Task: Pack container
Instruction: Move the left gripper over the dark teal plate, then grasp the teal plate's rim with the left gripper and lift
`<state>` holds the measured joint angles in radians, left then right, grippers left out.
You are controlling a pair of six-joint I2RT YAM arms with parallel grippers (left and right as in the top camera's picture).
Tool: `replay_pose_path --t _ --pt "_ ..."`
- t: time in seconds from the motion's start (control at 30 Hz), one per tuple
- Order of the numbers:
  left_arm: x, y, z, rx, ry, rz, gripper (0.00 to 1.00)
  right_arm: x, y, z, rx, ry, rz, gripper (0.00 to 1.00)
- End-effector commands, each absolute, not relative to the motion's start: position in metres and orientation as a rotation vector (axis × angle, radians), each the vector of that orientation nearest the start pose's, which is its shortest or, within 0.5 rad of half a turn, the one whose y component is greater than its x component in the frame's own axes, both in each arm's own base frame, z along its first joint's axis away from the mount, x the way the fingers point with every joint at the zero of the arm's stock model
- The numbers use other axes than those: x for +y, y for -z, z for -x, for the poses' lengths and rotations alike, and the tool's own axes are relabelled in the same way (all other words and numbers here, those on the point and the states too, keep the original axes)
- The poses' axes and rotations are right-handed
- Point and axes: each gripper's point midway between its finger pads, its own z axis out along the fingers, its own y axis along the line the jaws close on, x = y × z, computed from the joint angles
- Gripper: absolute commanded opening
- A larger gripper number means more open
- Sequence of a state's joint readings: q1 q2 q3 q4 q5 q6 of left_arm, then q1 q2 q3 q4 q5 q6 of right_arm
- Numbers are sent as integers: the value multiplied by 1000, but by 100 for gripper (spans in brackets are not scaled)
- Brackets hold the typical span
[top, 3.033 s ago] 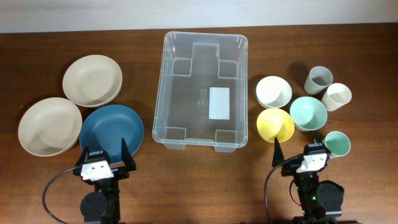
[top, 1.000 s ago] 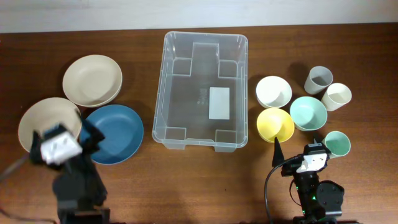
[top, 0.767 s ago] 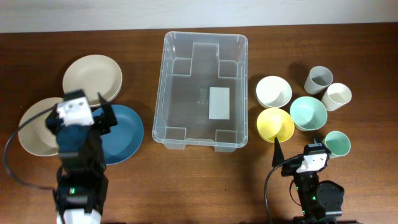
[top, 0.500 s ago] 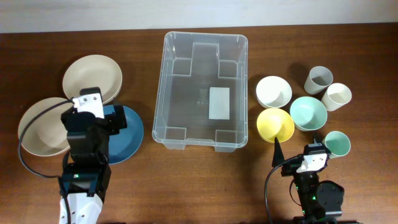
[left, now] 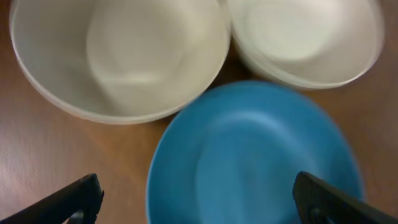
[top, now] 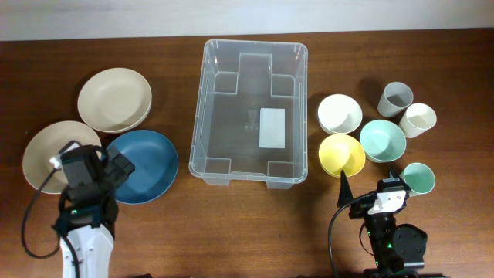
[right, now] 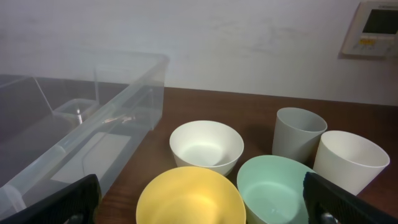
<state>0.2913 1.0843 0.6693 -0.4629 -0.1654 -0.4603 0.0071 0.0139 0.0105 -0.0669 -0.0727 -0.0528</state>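
Black arms (top: 392,241) with white housings (top: 384,202) and looping black cables (top: 332,232).

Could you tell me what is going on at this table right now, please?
Two robot arms are set to pack tableware into the clear container, which is empty. The left gripper hovers open over the blue plate, holding nothing; it looks about to pick that plate. The right gripper is open and idle, low in front of the yellow bowl and the teal cup. Nothing has been packed yet.
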Motion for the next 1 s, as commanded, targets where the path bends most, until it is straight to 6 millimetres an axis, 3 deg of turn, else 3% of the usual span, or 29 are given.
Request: replay_pose_path --t 0.0,0.5,0.83,0.9,0.97 --pt "108 -105 -282 2271 -10 1033 100 14 -157 -246 1640 -24 102 99" --pt "100 -45 -257 2506 -13 1146 100 14 -157 -246 1640 -24 102 99" --pt "101 -4 -260 2581 -22 1178 99 14 -157 -246 1640 -24 102 99" --pt "100 -1 -261 2587 -15 1181 90 14 -157 -246 1640 -24 102 99" --pt "98 -1 -262 2587 7 1180 67 14 -157 -246 1640 -24 102 99"
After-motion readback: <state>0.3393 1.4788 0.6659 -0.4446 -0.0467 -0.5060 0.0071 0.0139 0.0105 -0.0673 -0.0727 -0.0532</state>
